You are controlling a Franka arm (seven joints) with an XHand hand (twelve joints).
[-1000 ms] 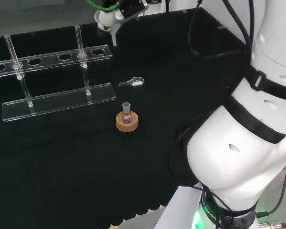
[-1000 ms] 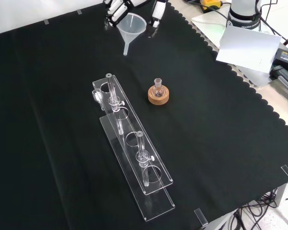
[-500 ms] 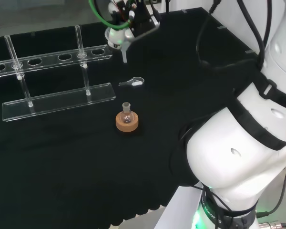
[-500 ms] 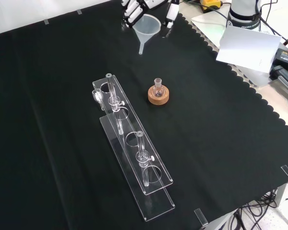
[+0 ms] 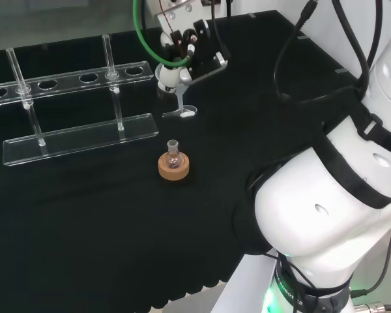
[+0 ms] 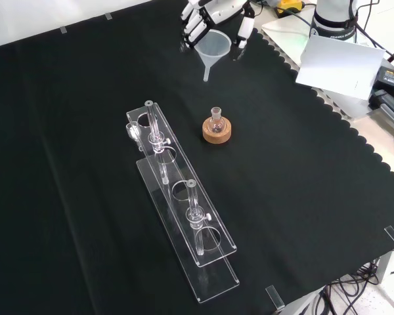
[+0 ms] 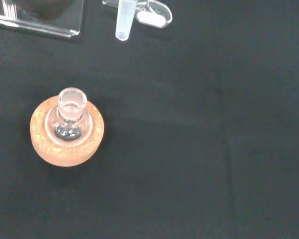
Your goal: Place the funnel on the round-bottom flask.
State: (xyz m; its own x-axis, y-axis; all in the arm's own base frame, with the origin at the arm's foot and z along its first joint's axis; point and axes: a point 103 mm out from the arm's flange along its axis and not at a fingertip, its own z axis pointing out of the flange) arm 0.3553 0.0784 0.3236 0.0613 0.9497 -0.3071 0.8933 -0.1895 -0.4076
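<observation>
Pinching a clear funnel (image 6: 213,48) in curled fingers, hand (image 6: 218,14) partly cut off above cork-mounted flask (image 6: 216,120); flask contents indistinct.

You are in a lab: a clear test-tube rack (image 6: 184,216), a small round-bottom flask (image 6: 216,120) on a cork ring (image 6: 218,132), and a black-clothed tabletop (image 6: 302,184).

The cloth (image 6: 65,131) is plain black, its edge cut in small scallops. On it the cork ring (image 6: 217,130) is pale orange-tan, speckled — the round-bottom flask (image 6: 216,119) in it is clear. Beyond the ring, the funnel (image 6: 212,47) is translucent white, and the hand (image 6: 213,12) is black and white. The rack (image 6: 180,220) beside the ring is clear.
</observation>
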